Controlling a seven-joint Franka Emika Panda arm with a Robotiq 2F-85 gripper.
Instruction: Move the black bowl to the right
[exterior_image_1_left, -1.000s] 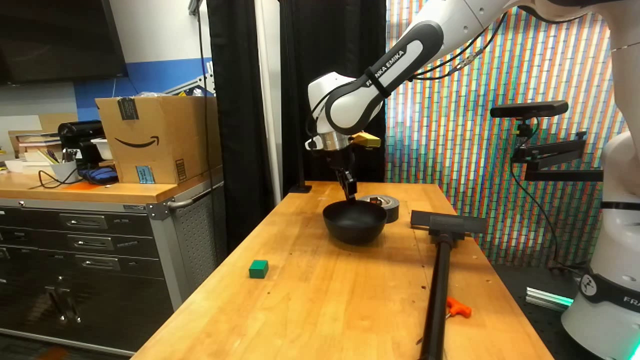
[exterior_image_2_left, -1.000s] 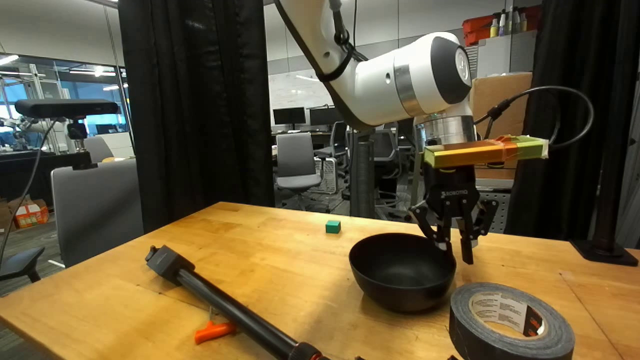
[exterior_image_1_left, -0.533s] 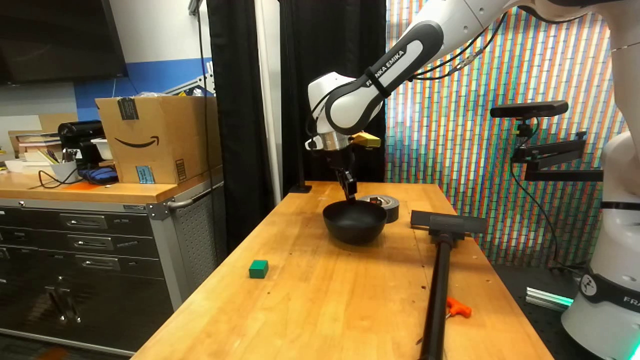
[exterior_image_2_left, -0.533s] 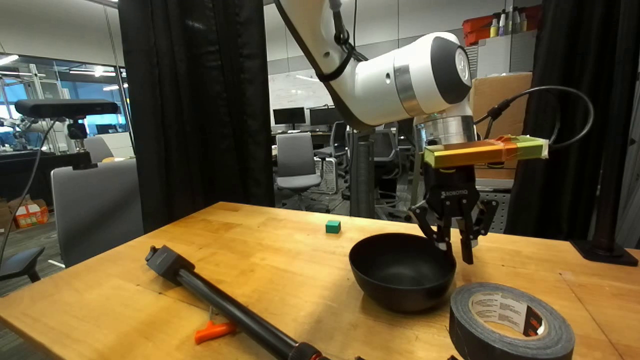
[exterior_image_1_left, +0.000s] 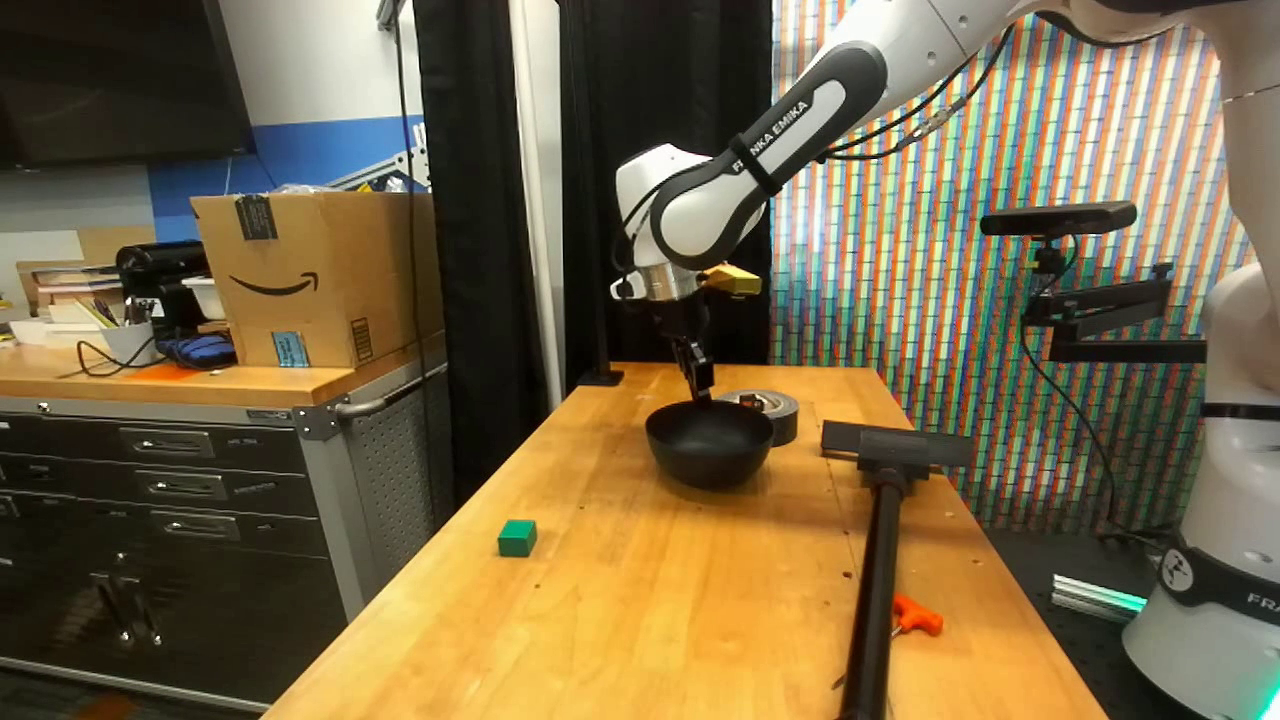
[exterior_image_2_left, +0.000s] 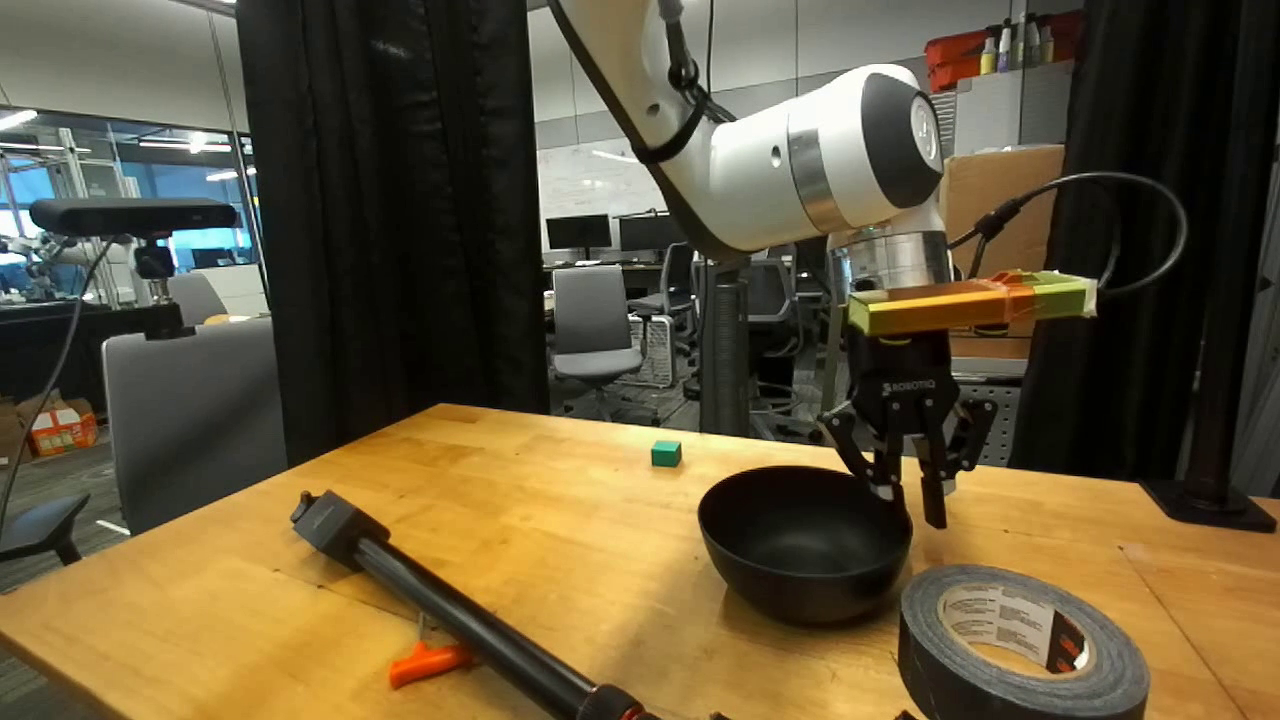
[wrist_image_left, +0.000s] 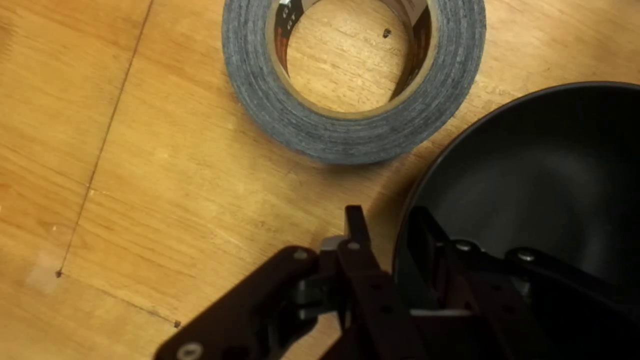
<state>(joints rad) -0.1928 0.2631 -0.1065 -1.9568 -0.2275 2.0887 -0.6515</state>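
Note:
The black bowl stands upright on the wooden table in both exterior views (exterior_image_1_left: 708, 448) (exterior_image_2_left: 800, 545). It fills the right side of the wrist view (wrist_image_left: 530, 190). My gripper (exterior_image_2_left: 915, 506) points down at the bowl's rim, and also shows in an exterior view (exterior_image_1_left: 700, 385) and in the wrist view (wrist_image_left: 386, 212). Its fingers are apart. One finger is over the inside of the bowl and the other is outside, with the rim between them. A gap shows between the outer finger and the rim. I cannot tell whether the inner finger touches the wall.
A grey tape roll stands close beside the bowl (exterior_image_2_left: 1020, 640) (wrist_image_left: 350, 135). A small green cube (exterior_image_1_left: 517, 538) (exterior_image_2_left: 666, 454) lies on the table (exterior_image_1_left: 640, 620). A long black pole with a flat head (exterior_image_1_left: 880, 560) and an orange-handled tool (exterior_image_1_left: 918, 615) lie along one side.

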